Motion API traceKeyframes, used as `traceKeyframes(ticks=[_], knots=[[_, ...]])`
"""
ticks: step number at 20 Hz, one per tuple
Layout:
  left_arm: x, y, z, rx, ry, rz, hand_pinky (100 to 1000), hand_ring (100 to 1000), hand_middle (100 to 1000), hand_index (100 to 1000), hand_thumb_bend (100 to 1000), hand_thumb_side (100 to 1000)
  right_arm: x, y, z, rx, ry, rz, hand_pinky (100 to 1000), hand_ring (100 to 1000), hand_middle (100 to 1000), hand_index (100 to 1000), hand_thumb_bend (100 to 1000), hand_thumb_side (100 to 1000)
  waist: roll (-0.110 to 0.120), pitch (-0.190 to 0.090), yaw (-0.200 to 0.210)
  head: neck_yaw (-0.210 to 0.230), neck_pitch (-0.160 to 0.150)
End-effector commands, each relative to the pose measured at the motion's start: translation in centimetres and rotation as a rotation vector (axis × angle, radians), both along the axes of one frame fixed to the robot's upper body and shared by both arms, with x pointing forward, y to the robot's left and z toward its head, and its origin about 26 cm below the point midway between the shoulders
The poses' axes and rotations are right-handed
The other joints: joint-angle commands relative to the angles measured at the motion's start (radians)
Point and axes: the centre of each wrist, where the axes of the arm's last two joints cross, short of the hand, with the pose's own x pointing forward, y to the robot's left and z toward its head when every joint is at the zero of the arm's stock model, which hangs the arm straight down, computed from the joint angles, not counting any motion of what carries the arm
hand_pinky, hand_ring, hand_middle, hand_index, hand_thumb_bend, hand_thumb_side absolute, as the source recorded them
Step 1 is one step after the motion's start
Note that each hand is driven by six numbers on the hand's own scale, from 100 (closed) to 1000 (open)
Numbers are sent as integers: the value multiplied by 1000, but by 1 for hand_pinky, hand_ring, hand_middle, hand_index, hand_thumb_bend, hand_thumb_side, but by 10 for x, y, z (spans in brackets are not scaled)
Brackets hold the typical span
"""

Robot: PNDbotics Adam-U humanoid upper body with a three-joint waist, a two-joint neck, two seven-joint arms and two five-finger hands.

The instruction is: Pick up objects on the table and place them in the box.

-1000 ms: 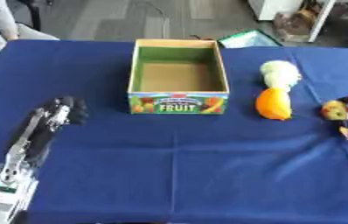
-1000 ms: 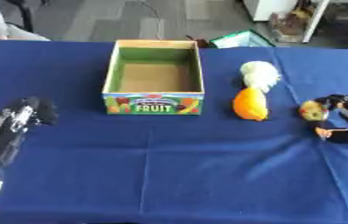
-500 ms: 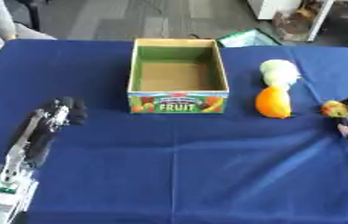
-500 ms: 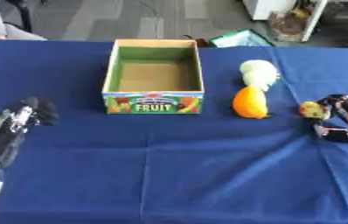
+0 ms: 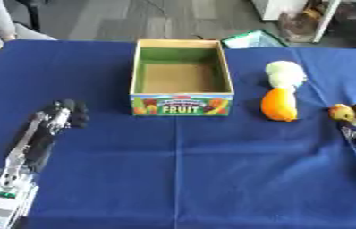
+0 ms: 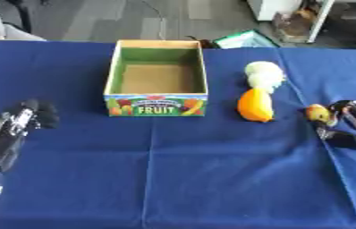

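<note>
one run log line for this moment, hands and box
left hand: idle, curled, above cloth | right hand: at small yellow-red fruit, grip unclear | box: empty | orange fruit, pale fruit: on table

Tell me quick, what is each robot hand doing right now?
Left hand: fingers curled, holding nothing, held above the blue tablecloth.
Right hand: at the small yellow-red round fruit; whether it grips cannot be told.
</note>
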Motion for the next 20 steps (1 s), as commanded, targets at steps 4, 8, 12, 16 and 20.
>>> traceKeyframes(ticks=[4,8,12,16,20], knots=[[2,-1,8,13,-27,-10,654,642,602,684,100,705,-1,-7,5,5,13,-8,765,603,595,713,100,638,-1,-10,1,-1,5],[2,0,8,13,-26,-10,655,642,602,683,100,706,0,-7,6,8,18,-12,761,600,587,685,100,520,-2,-10,1,-1,5],[2,-1,8,12,-27,-11,656,642,603,684,100,707,1,-5,6,19,5,-17,746,574,538,550,100,209,-2,-11,1,-2,5],[2,-1,7,11,-23,-13,656,643,603,684,100,712,5,-1,10,57,-40,-8,744,561,511,494,100,183,-5,-11,2,-3,5],[2,-1,7,11,-22,-13,657,644,604,684,100,712,16,6,24,107,-113,36,746,551,498,463,100,168,-6,-13,2,-1,5]])
